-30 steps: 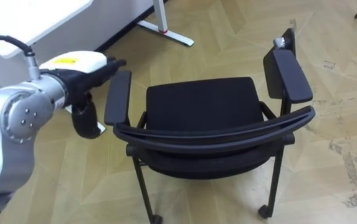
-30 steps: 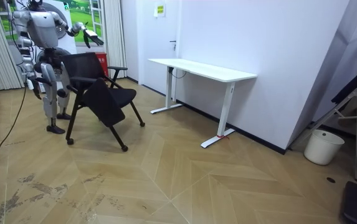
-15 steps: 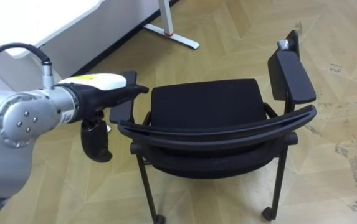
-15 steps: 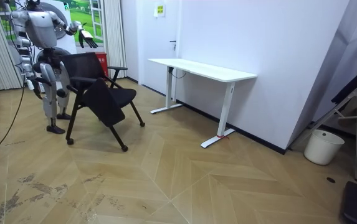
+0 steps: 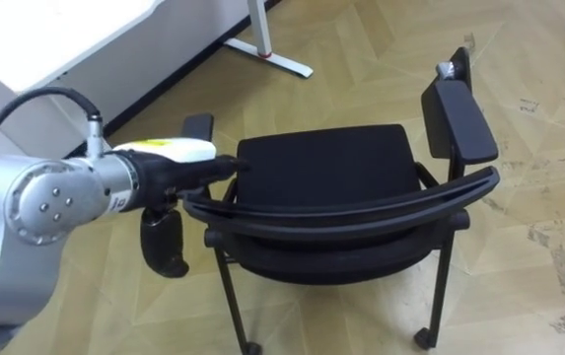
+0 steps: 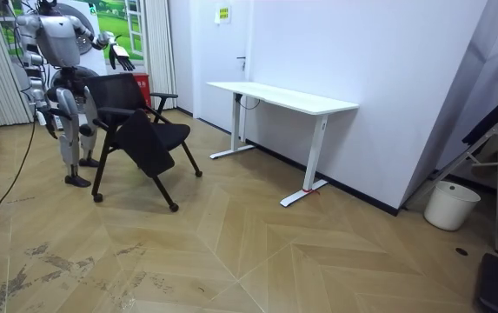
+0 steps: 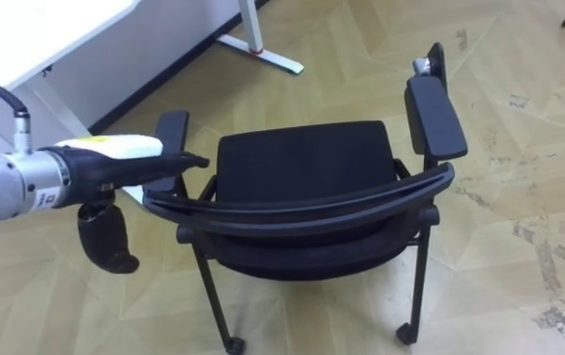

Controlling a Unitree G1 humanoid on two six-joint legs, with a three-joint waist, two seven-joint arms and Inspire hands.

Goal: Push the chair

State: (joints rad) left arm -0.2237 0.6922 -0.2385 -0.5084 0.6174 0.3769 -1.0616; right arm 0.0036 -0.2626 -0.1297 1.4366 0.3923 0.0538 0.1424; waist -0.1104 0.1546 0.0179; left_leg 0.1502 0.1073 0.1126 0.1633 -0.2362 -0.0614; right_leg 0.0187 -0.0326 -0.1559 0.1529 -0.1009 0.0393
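Herringbone wood floor [image 5: 361, 59], with a white desk [image 5: 55, 30] along the wall at the eye view's upper left and its foot [image 5: 272, 54] reaching out onto the floor. The black chair [image 5: 321, 163] stands on open floor just short of that foot, seat facing away from the robot and curved backrest rail [image 5: 361, 212] nearest the camera. In the room view the robot stands right behind the chair [image 6: 140, 130], desk further to the room view's right. Left robot hand [image 5: 169, 158] is open, fingers straight and pointing across the chair's left armrest [image 5: 198, 126] where it joins the rail. Can't tell if it's touching or just above. Nothing is gripped. The right armrest [image 5: 464, 123] has no hand on it. My read: it's lining up for the push, and the push itself hasn't begun. Risks:
- A one-sided push at the left corner would likely yaw the chair instead of rolling it straight.
- Straight fingers could slide off the rail or armrest, since nothing is wrapped round it.
- A high contact point with casters [image 5: 420, 338] showing under the rear legs means the chair may tip forward or skid if the front legs catch.
- Going off-line to the left puts it into the desk foot.
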